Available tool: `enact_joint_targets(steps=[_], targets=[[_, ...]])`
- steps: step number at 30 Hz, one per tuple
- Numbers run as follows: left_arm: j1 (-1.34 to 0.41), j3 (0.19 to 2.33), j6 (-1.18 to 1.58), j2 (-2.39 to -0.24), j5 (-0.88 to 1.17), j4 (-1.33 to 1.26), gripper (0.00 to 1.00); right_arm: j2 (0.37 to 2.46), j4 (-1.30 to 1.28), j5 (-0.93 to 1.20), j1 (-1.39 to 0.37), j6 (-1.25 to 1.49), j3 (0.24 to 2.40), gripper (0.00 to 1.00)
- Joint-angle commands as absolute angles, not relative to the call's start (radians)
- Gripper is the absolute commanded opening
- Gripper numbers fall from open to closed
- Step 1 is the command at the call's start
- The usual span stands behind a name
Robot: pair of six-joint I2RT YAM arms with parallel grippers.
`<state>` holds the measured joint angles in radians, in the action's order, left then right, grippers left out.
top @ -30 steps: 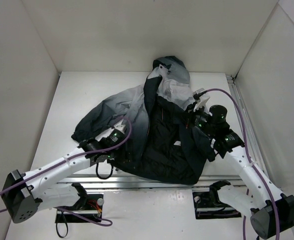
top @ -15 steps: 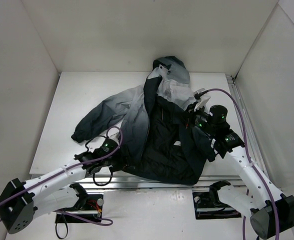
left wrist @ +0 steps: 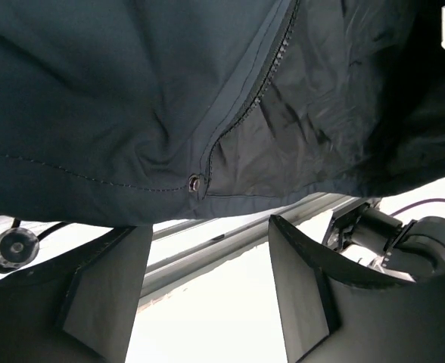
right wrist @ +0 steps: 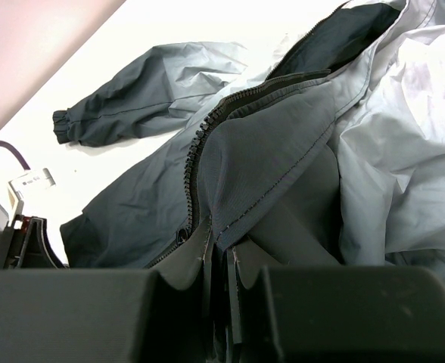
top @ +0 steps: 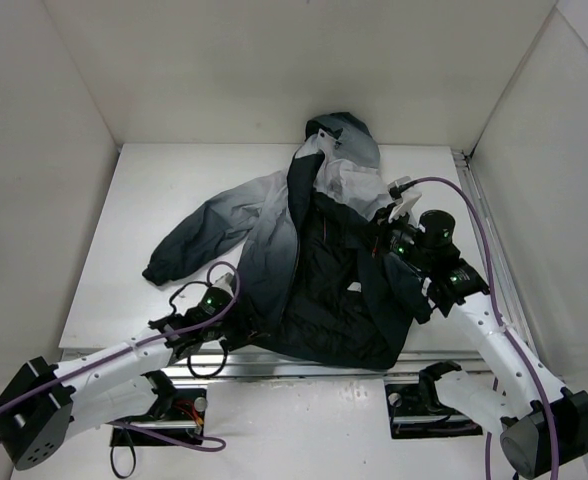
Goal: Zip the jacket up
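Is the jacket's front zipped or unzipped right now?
Unzipped. The jacket lies spread open at the front, and the zipper teeth run along one free edge, joined to nothing.

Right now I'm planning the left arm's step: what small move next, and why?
Probably nudge the left tool forward and close on the jacket hem at the zipper bottom: its jaws stand open just short of it, while the right tool pinches a front edge higher up.

Top view from high, looking down, both wrist views close, all sharing the jacket [top: 304,270]
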<state>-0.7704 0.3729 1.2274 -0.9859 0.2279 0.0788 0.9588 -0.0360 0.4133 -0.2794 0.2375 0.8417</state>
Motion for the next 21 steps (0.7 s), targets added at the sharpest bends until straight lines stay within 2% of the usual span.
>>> enact_joint_targets(steps=[1,16,21], targets=[[-0.764,0.359,1.269,-0.953,0.187,-0.021,0.58,0.933,0.084,0.422,-0.273,0.242,0.876,0.0],[-0.773,0.301,1.382,-1.066,0.143,-0.193,0.57,0.939,0.083,0.423,-0.272,0.247,0.876,0.0],[-0.782,0.305,1.413,-1.094,0.133,-0.227,0.54,0.94,0.086,0.425,-0.27,0.247,0.876,0.0]])
